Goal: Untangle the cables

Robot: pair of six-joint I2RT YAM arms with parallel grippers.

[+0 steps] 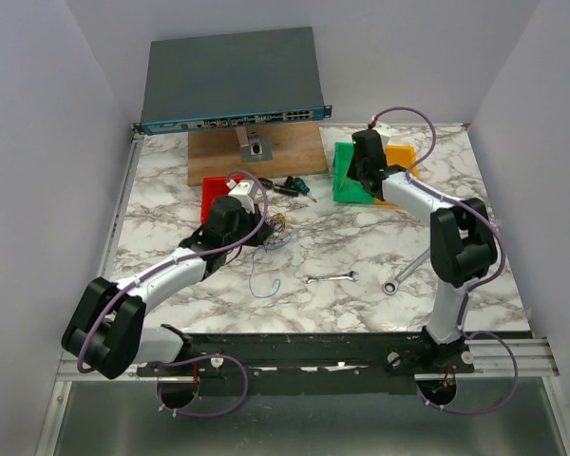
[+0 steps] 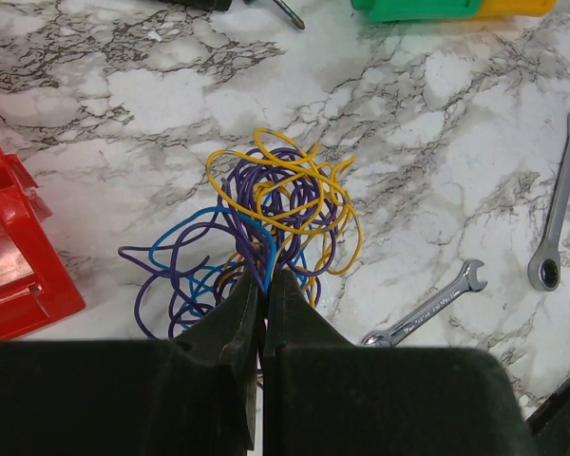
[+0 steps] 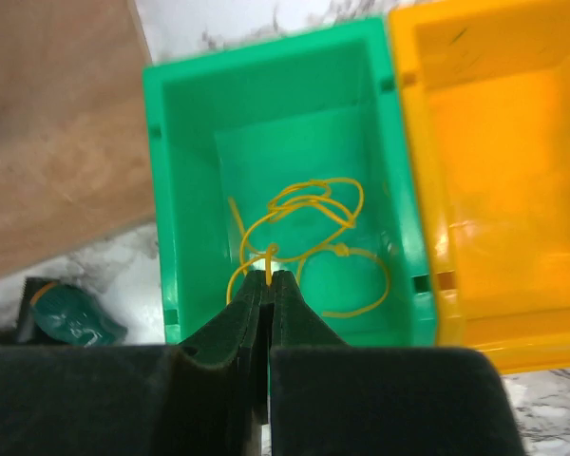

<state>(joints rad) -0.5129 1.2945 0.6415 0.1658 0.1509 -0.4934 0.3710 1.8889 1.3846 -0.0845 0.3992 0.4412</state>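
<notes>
Yellow cable [image 3: 345, 251] over green bin [image 3: 161, 190]

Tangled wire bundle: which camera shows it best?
Left wrist: the wire bundle sits mid-frame, strands distinct, left gripper shut on it. Top external shows a tiny clump. Right wrist shows only a separate yellow wire, in the green bin.

Left gripper [image 2: 263, 279] jaws closed, arm reaching forward low; right gripper [image 3: 269, 278] seems closed too, elbow high, wrist pitched down.
</notes>
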